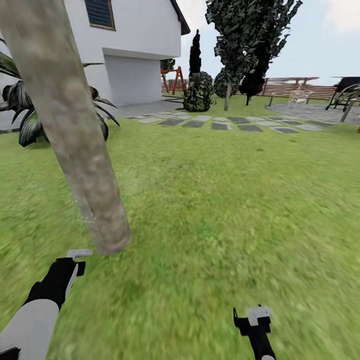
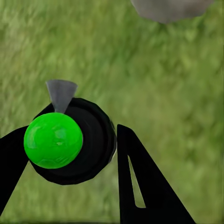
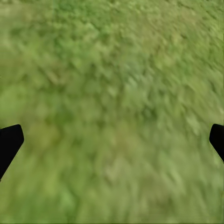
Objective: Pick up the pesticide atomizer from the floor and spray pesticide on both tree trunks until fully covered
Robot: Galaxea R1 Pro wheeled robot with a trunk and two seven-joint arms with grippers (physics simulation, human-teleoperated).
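The pesticide atomizer [image 2: 65,140] is already off the lawn [image 1: 225,210], clamped between the fingers of the left gripper [image 2: 65,154], near-left beside the nearest tree trunk [image 1: 75,130]. The right gripper [image 3: 112,140] is spread wide, holding nothing. Coverage cannot be confirmed; spraying of both trunks is judged outstanding.
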